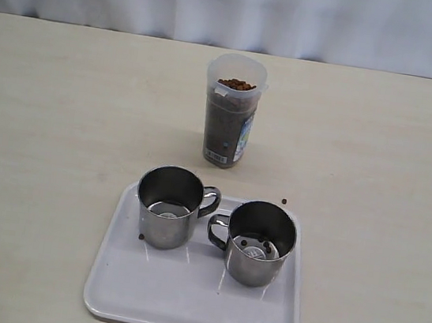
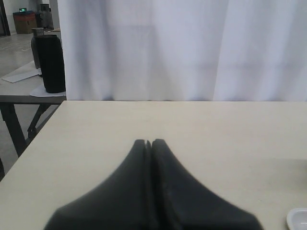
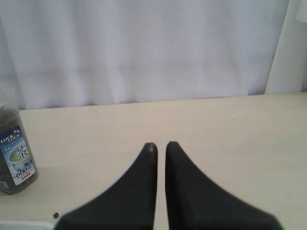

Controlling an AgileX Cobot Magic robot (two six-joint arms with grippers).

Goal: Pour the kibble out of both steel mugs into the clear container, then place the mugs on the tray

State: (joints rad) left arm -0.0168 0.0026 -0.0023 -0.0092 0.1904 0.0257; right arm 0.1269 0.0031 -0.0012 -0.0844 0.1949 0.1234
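The clear container (image 1: 229,111) stands upright at mid-table, filled nearly to its rim with kibble (image 1: 236,84); its labelled base shows in the right wrist view (image 3: 12,153). Both steel mugs stand upright on the tray (image 1: 193,290): the left mug (image 1: 168,205) looks bare inside, while the right mug (image 1: 259,243) holds a few pellets. Neither arm appears in the exterior view. My left gripper (image 2: 148,142) is shut on nothing above bare table. My right gripper (image 3: 161,144) is shut too, with only a slit between its fingers and nothing in it.
A stray pellet (image 1: 285,201) lies on the table beyond the tray, and one more lies on the tray beside the left mug. A white curtain hangs behind the table. Off the table's edge a second table carries a black cylinder (image 2: 50,62).
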